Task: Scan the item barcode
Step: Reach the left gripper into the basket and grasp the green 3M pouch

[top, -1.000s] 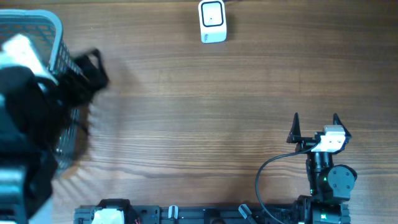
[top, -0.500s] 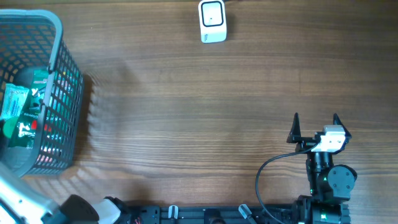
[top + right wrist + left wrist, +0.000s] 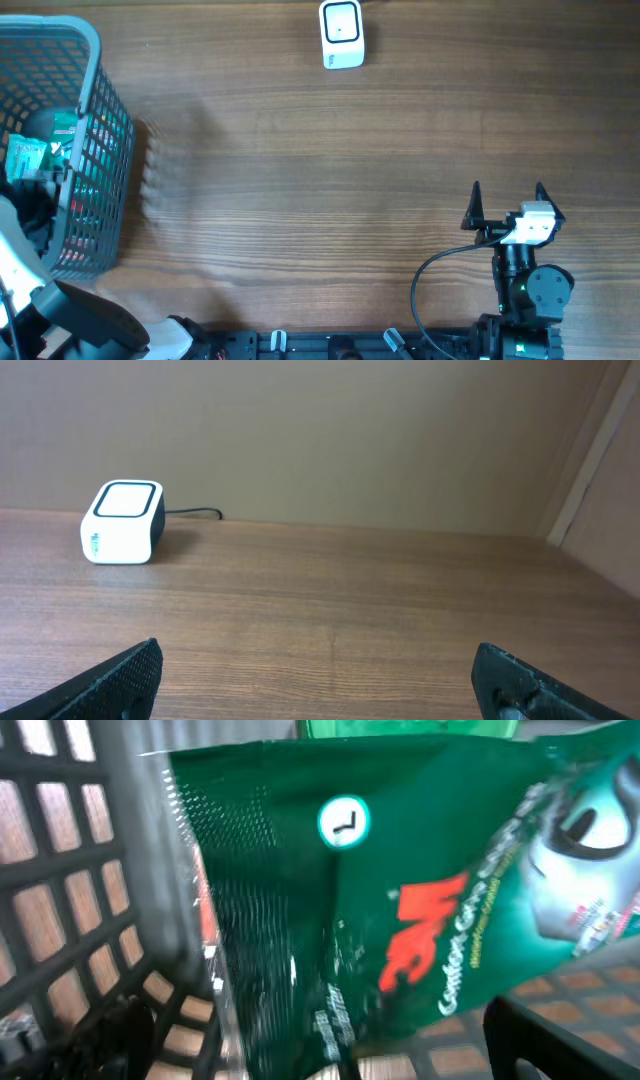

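While I watch the overhead feed, the left arm (image 3: 80,320) reaches from the near-left corner into the grey lattice basket (image 3: 95,60) at the left edge of the wooden table (image 3: 300,170). The item to scan, a green packet (image 3: 30,155), lies inside that basket, partly hidden by the arm. On the left wrist camera the left gripper (image 3: 330,1050) has its jaws spread wide, one dark fingertip (image 3: 100,1040) low at the left by the basket wall (image 3: 70,920) and the other low at the right. The green packet (image 3: 420,900), with red lettering and a small white clock mark, fills the view between and beyond them. The jaws are not clamped on it, and I cannot tell whether either finger touches it. The white barcode scanner (image 3: 342,33) sits at the far edge of the table, near the middle, well apart from the basket. The right gripper (image 3: 508,195) is over the near-right part of the table, jaws fully apart and holding nothing. Its wrist view shows the right gripper (image 3: 320,685) facing bare wood, with the scanner (image 3: 122,520) far off to the left and its cable (image 3: 195,512) running along the wall.
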